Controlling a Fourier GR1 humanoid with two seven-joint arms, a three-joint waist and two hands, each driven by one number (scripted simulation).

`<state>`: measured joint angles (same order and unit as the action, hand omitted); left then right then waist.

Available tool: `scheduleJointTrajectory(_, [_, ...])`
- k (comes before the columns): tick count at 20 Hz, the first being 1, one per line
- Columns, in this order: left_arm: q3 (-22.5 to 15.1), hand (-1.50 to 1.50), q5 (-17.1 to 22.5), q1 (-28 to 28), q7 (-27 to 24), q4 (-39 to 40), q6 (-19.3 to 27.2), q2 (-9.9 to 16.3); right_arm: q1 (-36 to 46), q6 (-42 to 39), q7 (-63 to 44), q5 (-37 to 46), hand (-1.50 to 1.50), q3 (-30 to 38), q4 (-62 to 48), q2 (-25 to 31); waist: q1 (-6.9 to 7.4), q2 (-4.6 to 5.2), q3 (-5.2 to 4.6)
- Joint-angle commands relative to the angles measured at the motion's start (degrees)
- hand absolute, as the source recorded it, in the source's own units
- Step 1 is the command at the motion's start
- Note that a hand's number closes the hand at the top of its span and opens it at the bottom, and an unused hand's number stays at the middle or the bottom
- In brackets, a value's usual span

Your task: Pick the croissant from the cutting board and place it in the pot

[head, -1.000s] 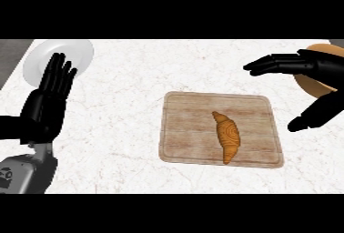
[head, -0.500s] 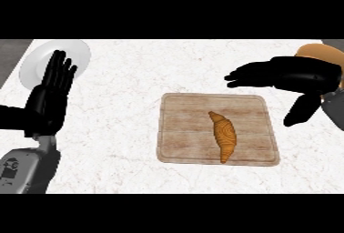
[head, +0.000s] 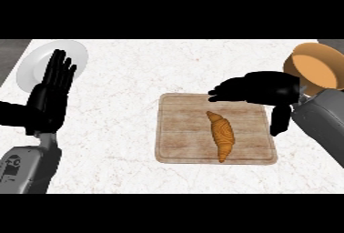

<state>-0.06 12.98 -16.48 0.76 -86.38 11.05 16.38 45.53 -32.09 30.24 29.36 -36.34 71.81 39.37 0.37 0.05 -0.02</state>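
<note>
One view is all we have, from the head, looking steeply down on a white marbled tabletop (head: 134, 150). We take the wooden cutting board (head: 184, 141) as our landmark; it lies right of the middle of the tabletop. On the board, a little right of its centre, we see the croissant (head: 222, 135) lying lengthwise, one tip toward the board's far edge and the other toward its near edge, nothing touching it.

Our right hand (head: 259, 88) hangs over the board's far right corner, palm down, its fingers (head: 225, 93) stretched leftward along the far edge and relaxed, holding nothing. The thumb points down beside the board's right edge, apart from the croissant. Behind it the grey right forearm (head: 322, 123) runs off to the right of the board.

Beyond the board's far right corner, partly behind the right hand, sits the pot (head: 316, 66), tan inside.

Well to the left of the board our left hand (head: 50, 95) rests open, fingers straight and pointing away. Its fingertips overlap a white plate (head: 37, 63) at the tabletop's far left corner.
</note>
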Motion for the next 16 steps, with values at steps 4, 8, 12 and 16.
scheduleJointTrajectory(4, [-0.8, 0.0, -1.8, 0.45, -0.58, -0.73, 0.15, -2.55, -2.53, -0.89, 5.31, 7.01, -1.5, 0.25, -4.08, -2.53, 0.02, -0.01, 0.03])
scheduleJointTrajectory(8, [2.91, 0.0, 0.07, 1.82, -2.41, 1.29, -3.22, -0.61, -5.44, -1.3, 2.92, 7.41, -1.5, 1.58, 1.64, -5.73, -0.36, -0.1, 0.0])
scheduleJointTrajectory(12, [1.82, 0.0, -2.31, -2.32, 1.52, 0.39, -0.03, -2.08, -8.03, 2.94, 4.25, 10.55, -1.5, 1.21, -0.26, -9.59, -0.3, -0.04, 0.02])
scheduleJointTrajectory(16, [2.38, 0.0, -2.14, 1.23, 1.23, -2.34, -1.74, -2.37, -4.63, -0.26, 3.72, 14.75, -1.5, 4.13, -3.69, -11.39, 0.03, -0.03, 0.01])
